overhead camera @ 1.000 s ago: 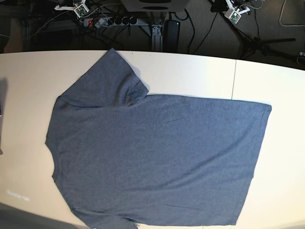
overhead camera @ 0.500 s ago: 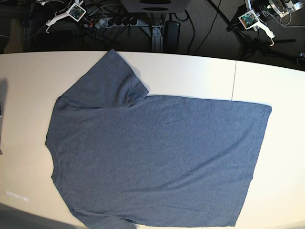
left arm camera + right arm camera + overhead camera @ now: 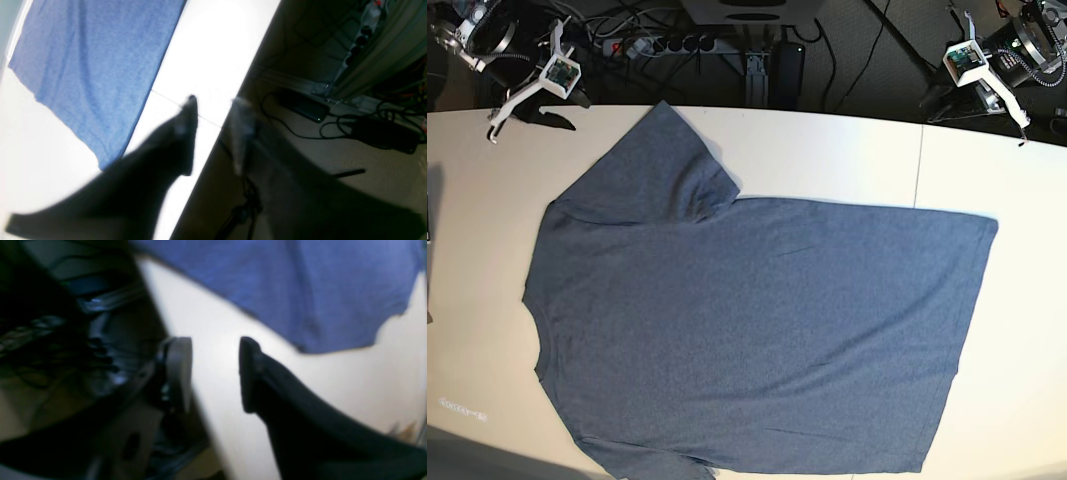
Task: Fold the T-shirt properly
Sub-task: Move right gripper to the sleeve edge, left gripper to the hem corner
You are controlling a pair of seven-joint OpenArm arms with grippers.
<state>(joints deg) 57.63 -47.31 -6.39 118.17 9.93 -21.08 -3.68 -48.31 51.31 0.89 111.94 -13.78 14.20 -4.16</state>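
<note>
The T-shirt (image 3: 757, 320) lies flat and plain side up on the white table (image 3: 827, 150), neck to the left, hem to the right, one sleeve (image 3: 652, 165) pointing to the far edge. My right gripper (image 3: 532, 128) hovers open over the far left table edge, just left of that sleeve, with nothing between its fingers. In the right wrist view the gripper (image 3: 215, 343) is over bare table with the T-shirt (image 3: 283, 283) beyond it. My left gripper (image 3: 977, 112) hangs open over the far right edge, behind the hem corner. The left wrist view shows the gripper (image 3: 213, 100) empty, beside the T-shirt (image 3: 90, 66).
A seam (image 3: 919, 170) crosses the table on the right. Behind the far edge, a power strip (image 3: 662, 45), cables and stands lie on the dark floor. A small printed mark (image 3: 462, 407) sits near the front left corner.
Both arms have come up from the back toward the table's far edge, and both grippers have opened. The T-shirt has not moved.
</note>
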